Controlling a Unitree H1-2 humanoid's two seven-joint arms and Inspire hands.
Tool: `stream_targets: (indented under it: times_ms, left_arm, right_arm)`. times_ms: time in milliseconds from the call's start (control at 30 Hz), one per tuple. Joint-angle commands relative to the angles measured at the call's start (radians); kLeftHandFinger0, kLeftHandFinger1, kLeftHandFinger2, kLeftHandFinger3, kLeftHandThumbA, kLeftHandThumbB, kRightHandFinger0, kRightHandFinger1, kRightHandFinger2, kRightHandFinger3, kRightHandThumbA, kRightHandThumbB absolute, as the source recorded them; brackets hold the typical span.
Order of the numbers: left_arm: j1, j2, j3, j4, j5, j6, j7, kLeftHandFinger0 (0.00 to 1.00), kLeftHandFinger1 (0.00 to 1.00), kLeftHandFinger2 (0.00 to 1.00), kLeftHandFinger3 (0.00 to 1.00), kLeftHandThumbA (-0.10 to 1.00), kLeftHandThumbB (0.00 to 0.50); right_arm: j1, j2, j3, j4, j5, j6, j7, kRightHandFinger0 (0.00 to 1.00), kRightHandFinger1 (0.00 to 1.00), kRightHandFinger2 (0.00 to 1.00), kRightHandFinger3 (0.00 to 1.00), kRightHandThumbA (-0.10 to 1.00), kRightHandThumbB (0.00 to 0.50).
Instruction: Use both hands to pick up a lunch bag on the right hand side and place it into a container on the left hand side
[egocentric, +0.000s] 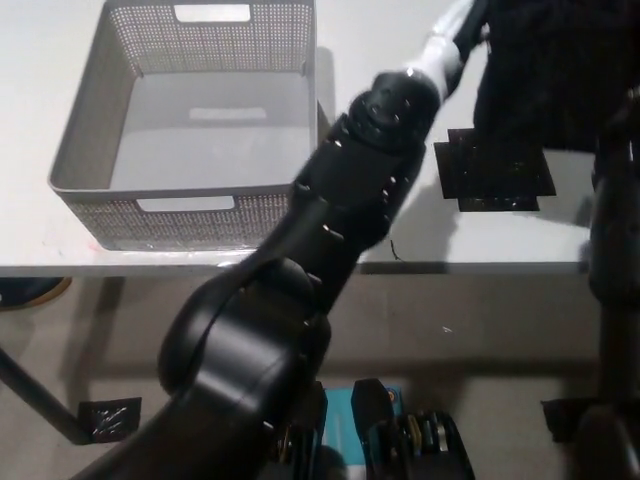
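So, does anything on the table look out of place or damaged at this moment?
Nothing looks spilled or damaged. The grey basket stands squarely on the white table, nothing in it. The black lunch bag is raised at the upper right. One oddity: a black square patch lies flat on the table below the bag.

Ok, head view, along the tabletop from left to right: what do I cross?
Grey basket → bare strip of table → left arm's white wrist → black lunch bag, lifted off the table, with a dark square patch on the table beneath it → right arm at the edge. Neither hand shows clearly.
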Motion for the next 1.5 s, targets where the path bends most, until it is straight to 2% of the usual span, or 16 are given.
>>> stream_targets:
  times_ms: [0, 167, 367, 500, 633, 733, 867, 967, 1067, 1133, 1167, 1367, 1467]
  left_arm:
    - [-0.148, 0.011, -0.012, -0.099, 0.002, -0.012, -0.041, 1.00, 1.00, 1.00, 1.00, 1.00, 0.280]
    - [-0.148, 0.081, 0.007, -0.186, -0.016, 0.016, -0.039, 1.00, 1.00, 1.00, 1.00, 1.00, 0.230]
    - [-0.158, 0.148, 0.037, -0.252, -0.047, 0.052, -0.047, 1.00, 1.00, 1.00, 1.00, 1.00, 0.195]
    - [-0.121, 0.194, 0.047, -0.348, -0.058, 0.098, -0.067, 1.00, 1.00, 1.00, 1.00, 1.00, 0.208]
    - [-0.074, 0.250, 0.061, -0.454, -0.071, 0.184, -0.074, 1.00, 1.00, 1.00, 1.00, 1.00, 0.231]
    - [-0.048, 0.289, 0.066, -0.496, -0.072, 0.192, -0.079, 1.00, 1.00, 1.00, 1.00, 1.00, 0.214]
    - [-0.012, 0.324, 0.081, -0.574, -0.086, 0.244, -0.076, 1.00, 1.00, 1.00, 1.00, 1.00, 0.183]
    - [0.027, 0.347, 0.092, -0.633, -0.095, 0.294, -0.074, 1.00, 1.00, 1.00, 1.00, 1.00, 0.212]
    - [0.084, 0.379, 0.109, -0.687, -0.093, 0.303, -0.063, 1.00, 1.00, 1.00, 1.00, 1.00, 0.216]
    - [0.119, 0.397, 0.134, -0.703, -0.122, 0.276, -0.087, 1.00, 1.00, 1.00, 1.00, 1.00, 0.174]
    - [0.132, 0.400, 0.142, -0.710, -0.131, 0.277, -0.091, 1.00, 1.00, 1.00, 1.00, 1.00, 0.172]
    - [0.223, 0.423, 0.181, -0.747, -0.136, 0.302, -0.060, 1.00, 1.00, 1.00, 1.00, 1.00, 0.208]
    - [0.250, 0.429, 0.184, -0.737, -0.127, 0.286, -0.056, 1.00, 1.00, 1.00, 1.00, 1.00, 0.193]
  right_arm:
    - [-0.160, 0.029, 0.078, 0.049, 0.008, 0.046, 0.105, 1.00, 1.00, 1.00, 1.00, 1.00, 0.086]
    - [-0.276, 0.049, 0.110, 0.160, -0.009, 0.020, 0.117, 1.00, 1.00, 1.00, 1.00, 1.00, 0.045]
    - [-0.394, 0.074, 0.130, 0.302, -0.008, -0.030, 0.155, 1.00, 1.00, 1.00, 1.00, 1.00, 0.063]
    - [-0.447, 0.106, 0.145, 0.374, -0.019, -0.052, 0.165, 1.00, 1.00, 1.00, 1.00, 1.00, 0.072]
    - [-0.504, 0.146, 0.163, 0.484, -0.032, -0.119, 0.196, 1.00, 1.00, 1.00, 1.00, 1.00, 0.049]
    - [-0.555, 0.173, 0.158, 0.595, -0.029, -0.164, 0.215, 1.00, 1.00, 1.00, 1.00, 1.00, 0.081]
    - [-0.609, 0.203, 0.162, 0.708, -0.043, -0.231, 0.236, 1.00, 1.00, 1.00, 1.00, 1.00, 0.068]
    - [-0.630, 0.233, 0.157, 0.765, -0.041, -0.255, 0.237, 1.00, 1.00, 1.00, 1.00, 1.00, 0.084]
    - [-0.647, 0.268, 0.164, 0.830, -0.051, -0.276, 0.252, 1.00, 1.00, 1.00, 1.00, 1.00, 0.104]
    - [-0.662, 0.294, 0.154, 0.883, -0.036, -0.294, 0.282, 1.00, 1.00, 1.00, 1.00, 1.00, 0.088]
    - [-0.662, 0.299, 0.158, 0.898, -0.042, -0.304, 0.288, 1.00, 1.00, 1.00, 1.00, 1.00, 0.086]
    - [-0.675, 0.344, 0.167, 1.023, -0.067, -0.346, 0.302, 1.00, 1.00, 1.00, 1.00, 1.00, 0.065]
    - [-0.674, 0.357, 0.160, 1.066, -0.063, -0.360, 0.312, 1.00, 1.00, 1.00, 1.00, 1.00, 0.049]
